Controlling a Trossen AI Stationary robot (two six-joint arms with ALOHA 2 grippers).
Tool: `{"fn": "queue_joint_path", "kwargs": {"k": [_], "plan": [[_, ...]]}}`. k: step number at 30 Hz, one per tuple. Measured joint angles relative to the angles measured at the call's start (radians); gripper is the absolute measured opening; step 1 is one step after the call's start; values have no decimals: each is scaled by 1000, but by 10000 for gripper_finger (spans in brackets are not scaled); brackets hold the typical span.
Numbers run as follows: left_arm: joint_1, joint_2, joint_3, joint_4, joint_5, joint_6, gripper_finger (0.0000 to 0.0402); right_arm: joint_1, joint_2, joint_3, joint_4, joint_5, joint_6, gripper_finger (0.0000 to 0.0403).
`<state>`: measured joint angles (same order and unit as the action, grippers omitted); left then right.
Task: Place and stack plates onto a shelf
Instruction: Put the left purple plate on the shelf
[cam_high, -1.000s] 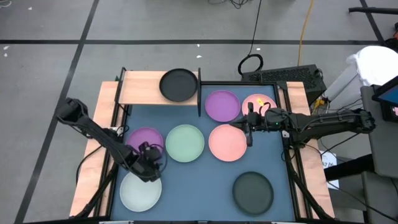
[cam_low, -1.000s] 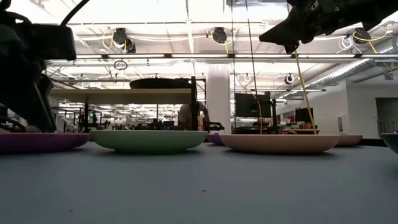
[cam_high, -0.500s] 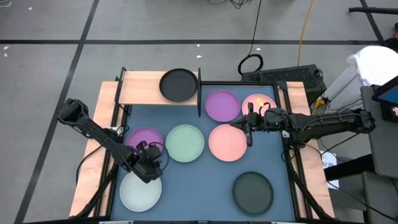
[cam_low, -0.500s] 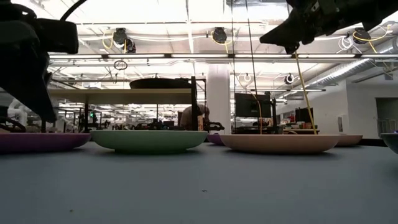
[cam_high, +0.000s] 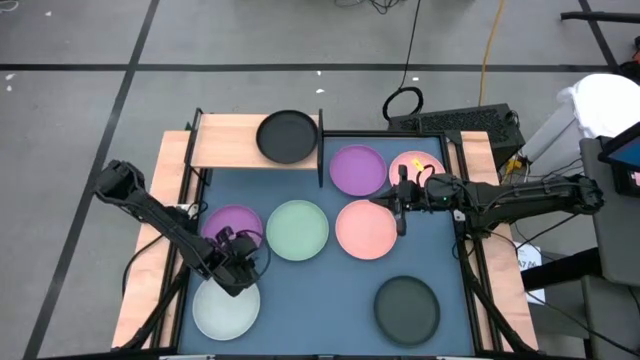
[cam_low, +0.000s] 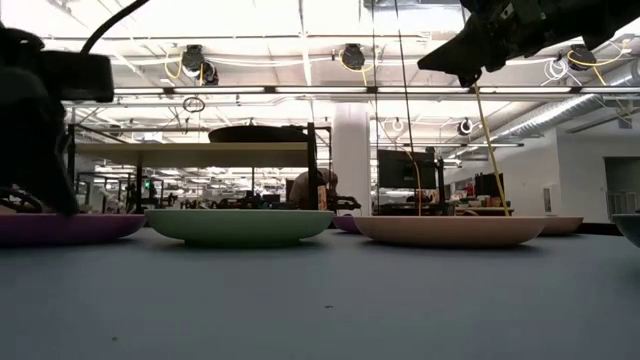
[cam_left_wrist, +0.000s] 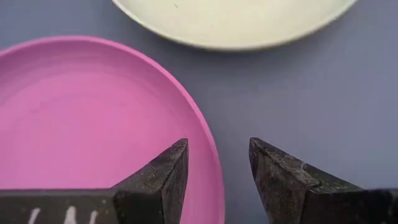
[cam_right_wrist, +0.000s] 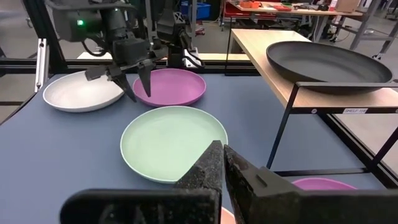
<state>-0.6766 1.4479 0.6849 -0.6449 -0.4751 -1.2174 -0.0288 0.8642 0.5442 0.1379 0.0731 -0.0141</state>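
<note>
Left claw (cam_left_wrist: 217, 165), fingers spread, straddling the rim of the purple plate (cam_high: 235, 224) on the desk (cam_high: 440, 265) (right claw (cam_right_wrist: 221, 163) pressed together, waiting); rim contact appears absent, so closing high may let the plate slip.

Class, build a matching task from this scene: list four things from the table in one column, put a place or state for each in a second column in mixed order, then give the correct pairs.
Column one:
1. black plate
2. whitish plate
3. left gripper
4. right gripper

Column two:
A. jaws shut, above the pink plate
B. jaws open, over the rim of the purple plate
C. resting on the shelf
D. on the tabletop, beside the left gripper

Pairs: 1-C, 2-D, 3-B, 4-A
</note>
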Motion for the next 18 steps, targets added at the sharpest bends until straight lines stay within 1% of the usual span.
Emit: {"fn": "queue_joint_path", "kwargs": {"k": [3,5,10,14,16,18], "plan": [[-17,32,-1,29,1,36,171,0,0,0,0,0,0,0],[-26,55,-1,27,0,47,157,0,0,0,-1,0,0,0],[-39,106,-2,-5,-6,32,86,0,0,0,-2,0,-5,0],[-39,107,2,-19,-31,38,24,0,0,0,-1,0,-5,0],[-39,100,11,-47,-29,46,13,0,0,0,-1,0,-6,0],[-38,84,29,-89,-15,46,13,0,0,0,0,0,-6,0]]}}
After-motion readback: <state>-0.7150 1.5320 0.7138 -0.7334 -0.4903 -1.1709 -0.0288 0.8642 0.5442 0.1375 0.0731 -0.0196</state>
